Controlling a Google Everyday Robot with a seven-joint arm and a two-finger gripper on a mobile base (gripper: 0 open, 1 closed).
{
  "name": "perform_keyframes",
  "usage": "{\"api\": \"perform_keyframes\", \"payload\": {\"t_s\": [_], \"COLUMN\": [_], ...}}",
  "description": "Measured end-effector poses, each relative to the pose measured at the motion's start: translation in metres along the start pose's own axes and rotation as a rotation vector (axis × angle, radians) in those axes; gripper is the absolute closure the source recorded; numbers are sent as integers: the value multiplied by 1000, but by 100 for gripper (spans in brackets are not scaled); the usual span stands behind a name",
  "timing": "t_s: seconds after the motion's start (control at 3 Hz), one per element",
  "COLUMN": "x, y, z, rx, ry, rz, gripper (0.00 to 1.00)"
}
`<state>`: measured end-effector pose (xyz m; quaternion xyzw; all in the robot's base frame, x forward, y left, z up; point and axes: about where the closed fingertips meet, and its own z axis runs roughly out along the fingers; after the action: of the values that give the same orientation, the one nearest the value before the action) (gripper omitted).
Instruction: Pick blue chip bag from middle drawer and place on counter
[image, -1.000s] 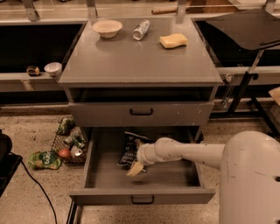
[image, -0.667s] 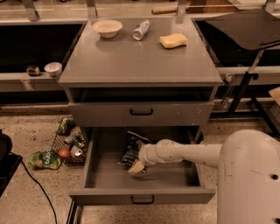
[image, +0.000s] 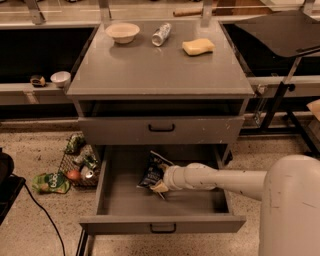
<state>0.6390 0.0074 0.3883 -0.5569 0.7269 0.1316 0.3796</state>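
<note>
The middle drawer (image: 161, 223) is pulled open below the cabinet. The blue chip bag (image: 151, 173), dark navy with white lettering, lies tilted in the drawer's back middle. My gripper (image: 160, 188) reaches in from the right at the end of the white arm (image: 220, 179), and sits against the bag's lower right edge. The counter (image: 160, 70) is the grey top of the cabinet, above both drawers.
On the counter stand a white bowl (image: 122, 32), a tipped can (image: 161, 34) and a yellow sponge (image: 198, 46). The upper drawer front (image: 161, 130) is closed. A wire basket with litter (image: 80, 162) and a green bag (image: 50, 182) lie on the floor at left.
My gripper has shifted slightly right and back, closer against the bag. The bag now lies a little further right.
</note>
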Motion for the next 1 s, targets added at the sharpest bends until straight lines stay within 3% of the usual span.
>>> {"api": "perform_keyframes", "payload": {"t_s": [0.33, 0.67, 1.0], "x": [1, 2, -7], "y": [-2, -4, -5], "z": [-11, -30, -68], "rx": [17, 23, 21], "ry": [-45, -144, -295], "rz": [4, -1, -25], "gripper": [77, 99, 100]}}
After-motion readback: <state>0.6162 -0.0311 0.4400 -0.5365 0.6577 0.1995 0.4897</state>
